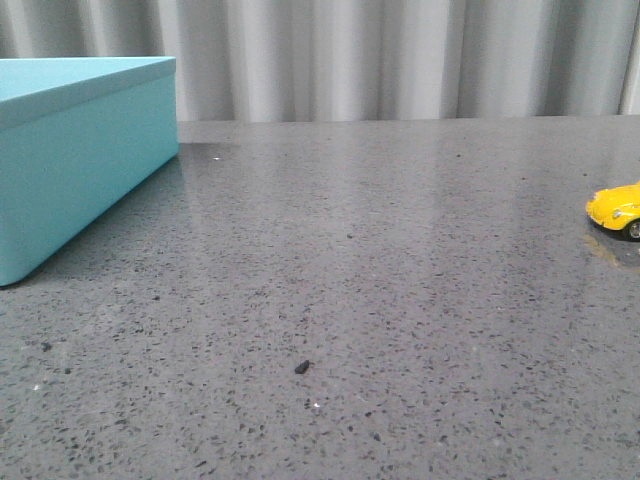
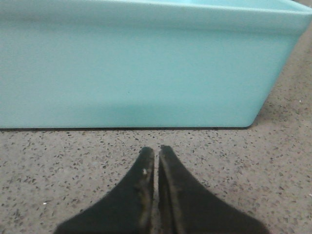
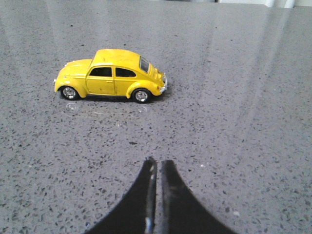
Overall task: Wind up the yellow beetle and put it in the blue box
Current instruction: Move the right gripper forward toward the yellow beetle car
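The yellow beetle (image 1: 617, 209) stands on its wheels at the table's far right edge of the front view, partly cut off. In the right wrist view the yellow beetle (image 3: 111, 76) stands side-on, some way beyond my right gripper (image 3: 158, 163), which is shut and empty. The blue box (image 1: 70, 150) stands at the back left with no lid on. In the left wrist view the blue box (image 2: 141, 68) fills the view, its side wall a short way beyond my left gripper (image 2: 157, 150), which is shut and empty. Neither gripper shows in the front view.
The grey speckled table (image 1: 350, 300) runs back to a pale curtain (image 1: 400, 55). A small dark crumb (image 1: 301, 367) lies on the table near the front middle.
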